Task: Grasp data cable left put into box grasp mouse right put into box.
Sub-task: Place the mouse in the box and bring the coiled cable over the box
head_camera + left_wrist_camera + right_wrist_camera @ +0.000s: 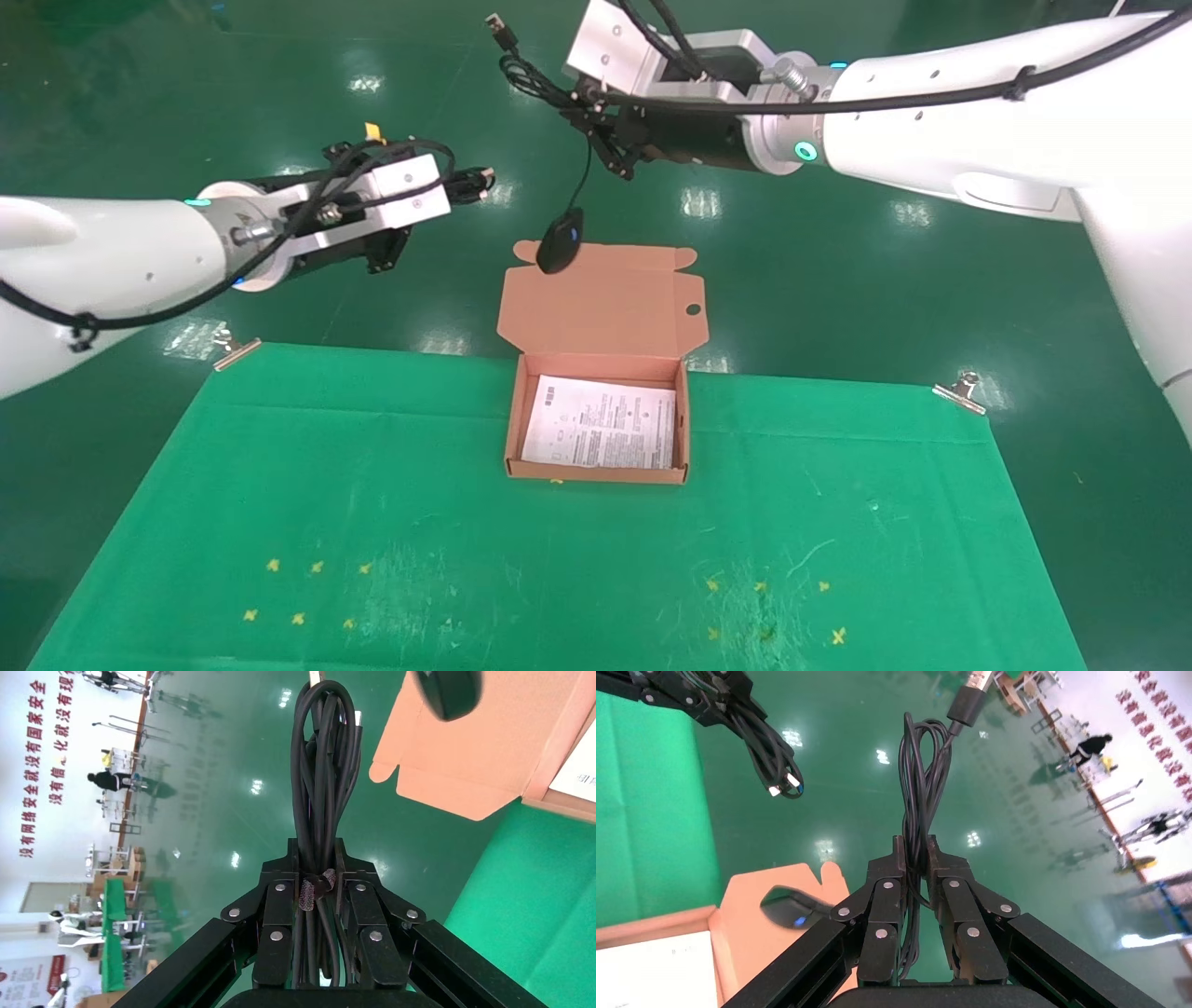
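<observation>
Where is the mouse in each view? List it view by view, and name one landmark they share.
Head view: the mouse hangs by its cord over the box lid's far edge.
Left wrist view: cut off at the frame edge, against the lid.
Right wrist view: beside the right gripper, over the lid.
Shared landmark: the orange lid.

Black data cable (322, 762); black mouse (560, 242), blue spot; salmon-orange box (603, 308); green cloth (372, 522)

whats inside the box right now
Only a white printed sheet lies in the box; what is under the sheet is hidden. Data cable and mouse are held above.
</observation>
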